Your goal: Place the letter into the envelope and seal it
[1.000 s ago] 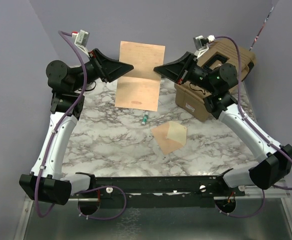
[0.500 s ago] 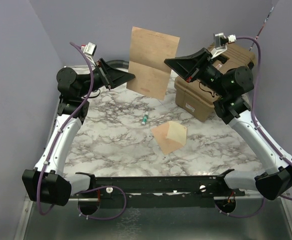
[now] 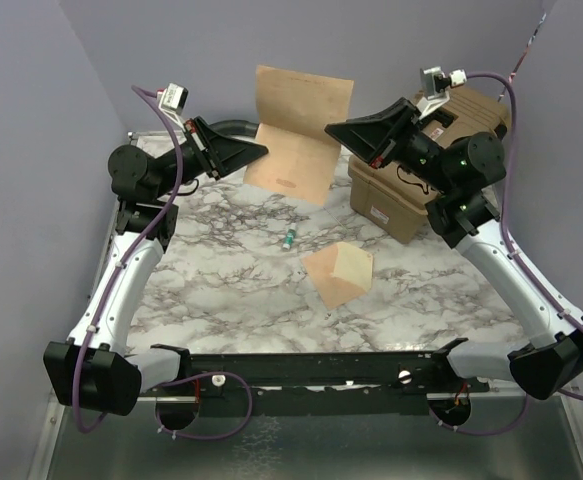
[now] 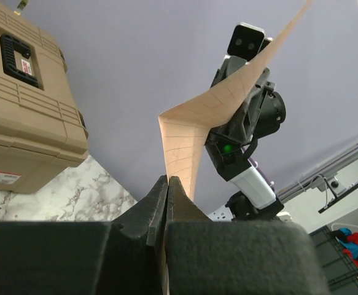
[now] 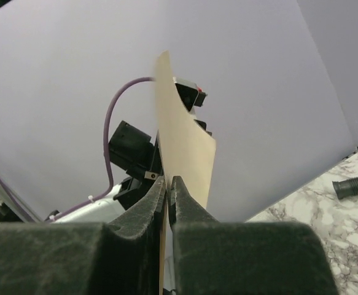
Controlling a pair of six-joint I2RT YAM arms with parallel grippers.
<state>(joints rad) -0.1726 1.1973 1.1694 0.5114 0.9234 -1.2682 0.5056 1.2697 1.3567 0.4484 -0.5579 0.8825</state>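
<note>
Top external view: the left gripper [image 3: 262, 151] and right gripper [image 3: 330, 128] each pinch a side edge of a large tan sheet [image 3: 296, 120], which hangs clear of the worktop [image 3: 211, 275] above its far edge. The sheet carries a crease across its middle and leans with its top edge away from the arms.

Left wrist view: the left gripper [image 4: 167, 183] has its jaws closed together on the sheet [image 4: 188, 132], which rises from between them and curls toward the other arm.

Right wrist view: the right gripper [image 5: 167, 182] is likewise clamped on the sheet [image 5: 182, 144], seen edge-on.

The envelope [image 3: 323, 285] lies flat right of the worktop's centre, one corner pointing to the near edge. The letter [image 3: 355, 264] is the sheet held between the grippers; the paler far right part of the envelope is its flap. A small green-and-white tube [image 3: 289, 237] lies just beyond the envelope. A tan case [image 3: 386, 205] occupies the far right corner.
</note>
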